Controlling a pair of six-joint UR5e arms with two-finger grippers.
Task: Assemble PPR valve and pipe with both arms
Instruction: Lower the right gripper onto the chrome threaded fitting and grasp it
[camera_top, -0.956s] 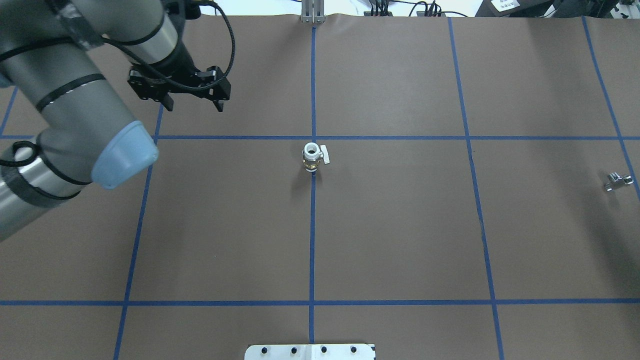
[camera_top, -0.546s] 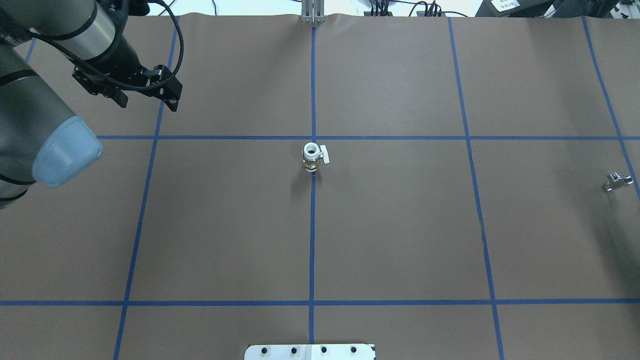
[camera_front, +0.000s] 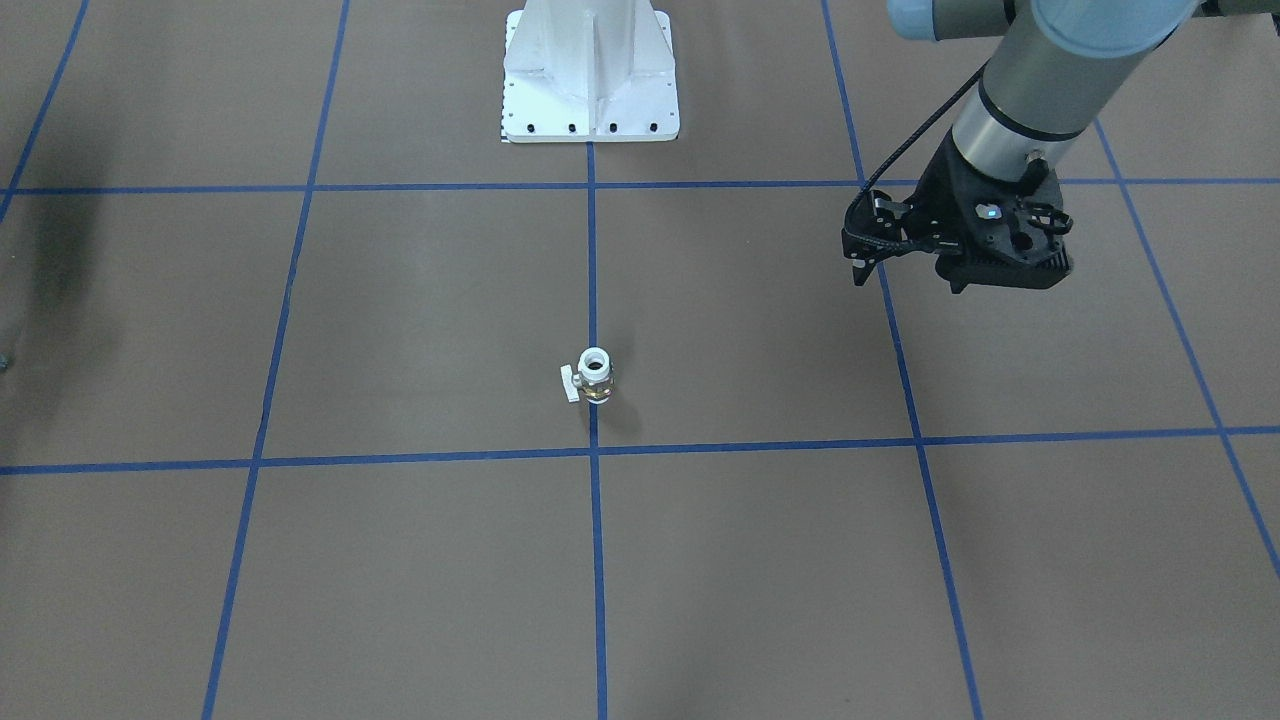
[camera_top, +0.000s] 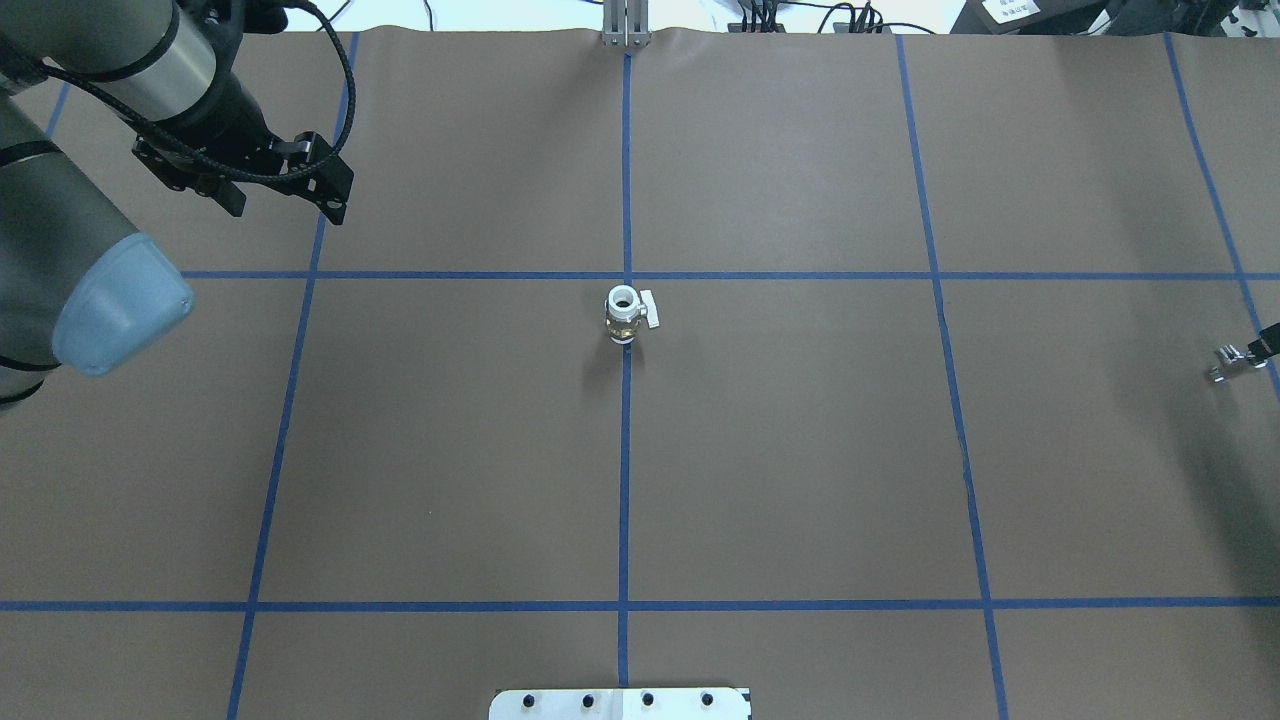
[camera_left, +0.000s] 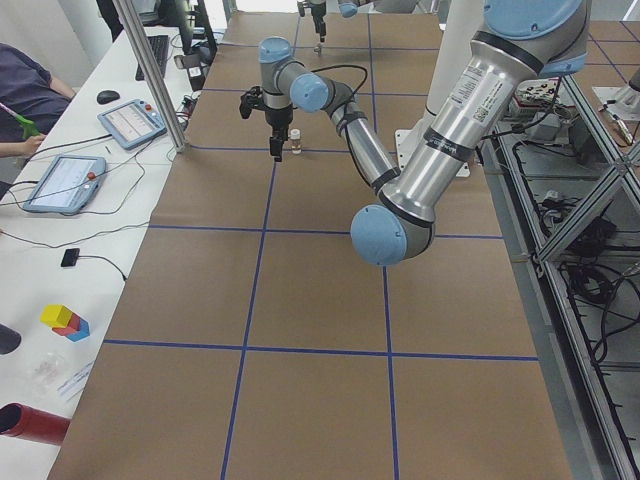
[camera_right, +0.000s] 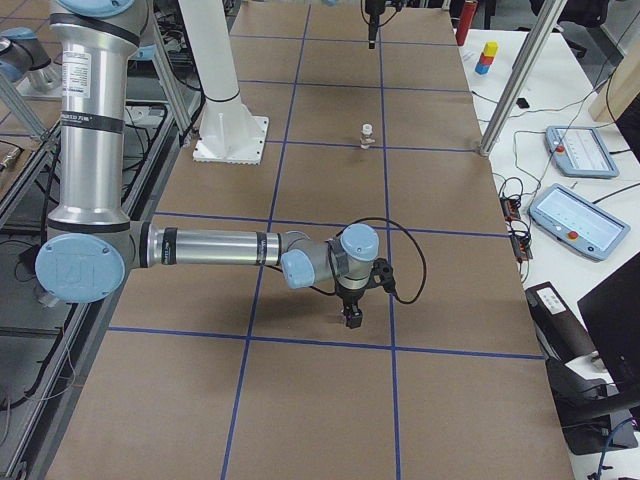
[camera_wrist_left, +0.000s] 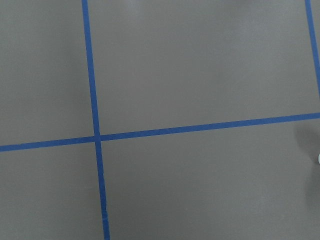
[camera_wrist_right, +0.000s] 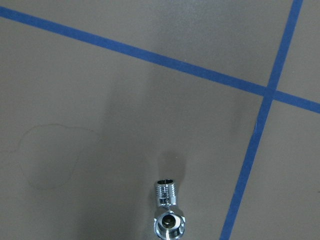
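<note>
The PPR valve (camera_top: 622, 315) stands upright at the table's middle on a blue tape line, white collar up and handle tab to its side. It also shows in the front view (camera_front: 593, 375). The pipe (camera_top: 1230, 362), a short silvery stub, lies near the right edge and shows low in the right wrist view (camera_wrist_right: 169, 212). My left gripper (camera_top: 287, 208) is open and empty, high at the far left, well away from the valve (camera_front: 905, 278). Only a black tip of my right gripper (camera_top: 1268, 340) shows next to the pipe; it is open.
The white pedestal base (camera_front: 590, 70) stands at the robot's side of the table. A metal post (camera_top: 624, 25) stands at the far edge. Tablets (camera_right: 575, 150) and coloured blocks (camera_left: 65, 320) lie on the operators' side bench. Blue tape lines grid the brown mat.
My left gripper has moved left, away from the valve, still open and empty. A tip of my right gripper has come into view beside the pipe. The valve and pipe have not moved.
</note>
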